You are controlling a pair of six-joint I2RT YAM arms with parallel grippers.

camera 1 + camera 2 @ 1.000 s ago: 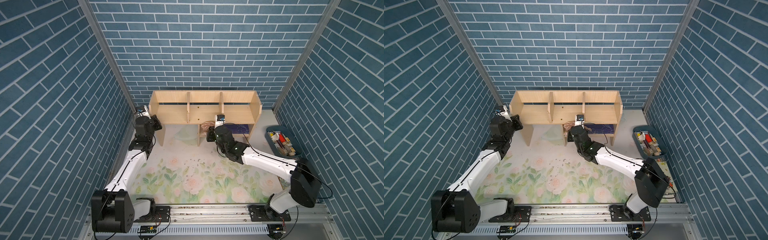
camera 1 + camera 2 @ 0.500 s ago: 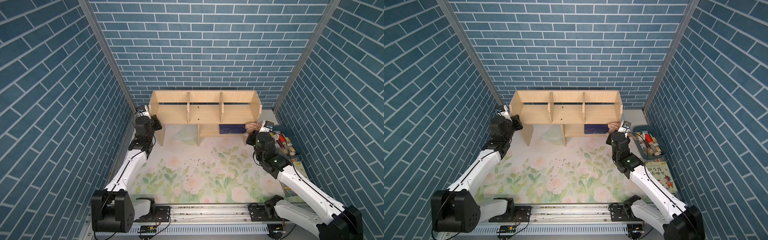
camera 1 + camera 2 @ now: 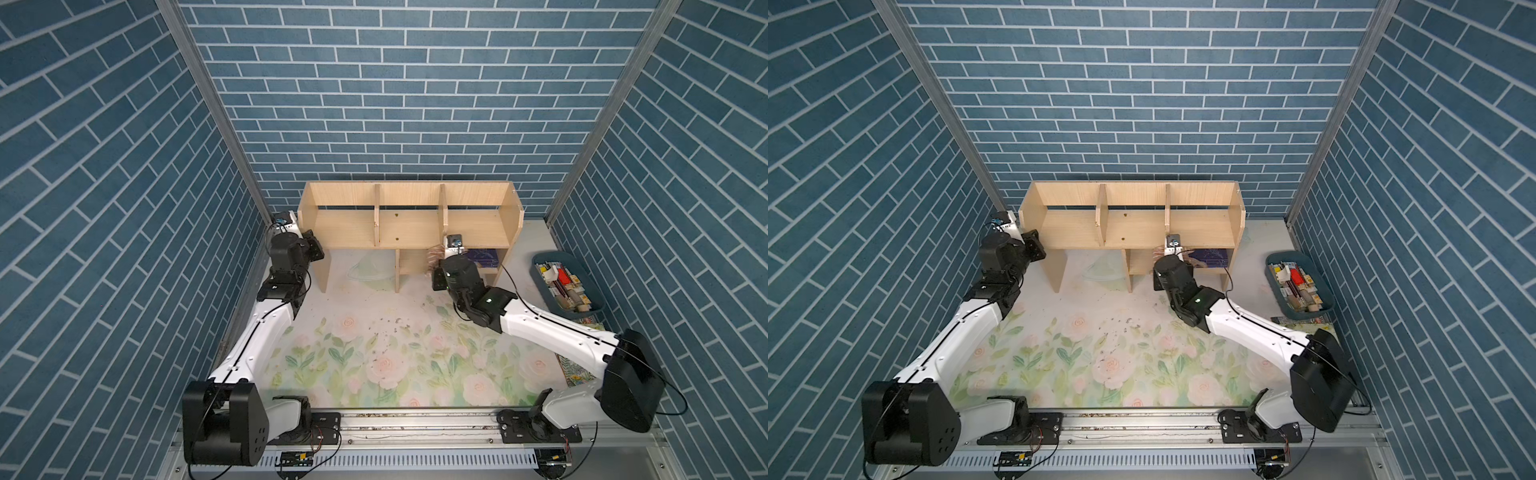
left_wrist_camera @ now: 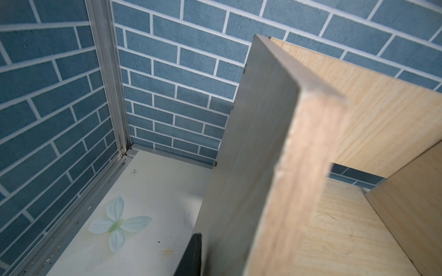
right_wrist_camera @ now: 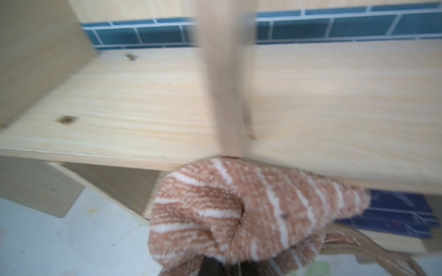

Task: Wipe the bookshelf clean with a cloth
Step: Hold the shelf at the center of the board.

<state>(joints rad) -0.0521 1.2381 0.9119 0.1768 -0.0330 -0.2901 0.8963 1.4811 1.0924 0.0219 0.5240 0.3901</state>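
The light wood bookshelf [image 3: 409, 226] [image 3: 1133, 228] stands against the back wall in both top views. My left gripper [image 3: 312, 249] [image 3: 1032, 248] is shut on its left end panel [image 4: 251, 167]; one dark finger [image 4: 192, 253] lies on the panel's outer face and the other is hidden behind it. My right gripper [image 3: 440, 266] is shut on the brown and beige striped cloth [image 5: 251, 210] [image 3: 435, 255] [image 3: 1158, 251]. The bunched cloth touches the front edge of the upper board, right under the right-hand divider [image 5: 222, 95] and above the lower cubby.
A dark blue book [image 3: 484, 257] [image 5: 394, 210] lies in the lower cubby. A blue-grey bin [image 3: 552, 254] [image 3: 1281, 254] of small items stands at the right, with a colourful picture book [image 3: 577, 372] partly under the right arm. Dark crumbs [image 3: 395, 328] dot the floral mat.
Half a second ago the right arm with the cloth was off the shelf's right end near the bin; it is now back at the shelf front by the cubby. The left arm has not moved.
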